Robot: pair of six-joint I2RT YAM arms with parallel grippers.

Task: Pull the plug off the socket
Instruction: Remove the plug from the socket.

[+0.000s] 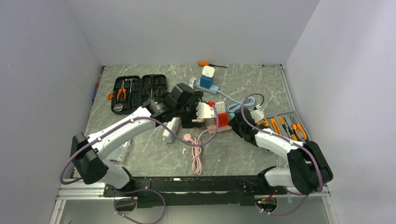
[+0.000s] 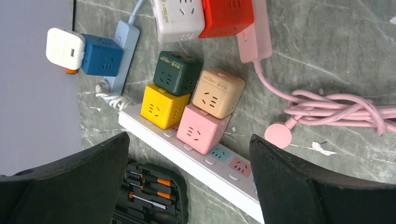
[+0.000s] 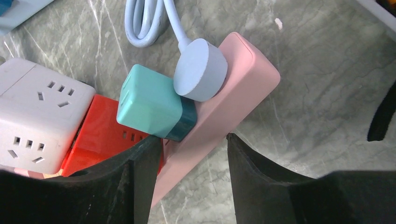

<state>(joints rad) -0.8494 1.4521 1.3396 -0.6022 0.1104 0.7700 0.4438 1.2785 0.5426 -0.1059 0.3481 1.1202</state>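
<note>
Grey marbled surface point(image 1: 154, 158) under everything. Left of the pink power strip point(image 3: 243, 93): left gripper point(image 2: 189, 140) spread wide, empty, hanging over a white power strip point(image 2: 196, 163) loaded with coloured cubes. Right gripper point(image 3: 192, 139) parted astride the pink power strip's end, clamping nothing. Seated in the pink power strip: teal cube point(image 3: 149, 100), then round pale-blue plug point(image 3: 201, 70) touching it, plugged in.

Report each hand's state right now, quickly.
Left hand: open, holding nothing.
Right hand: fingers either side of the pink power strip; not gripping it yet.
</note>
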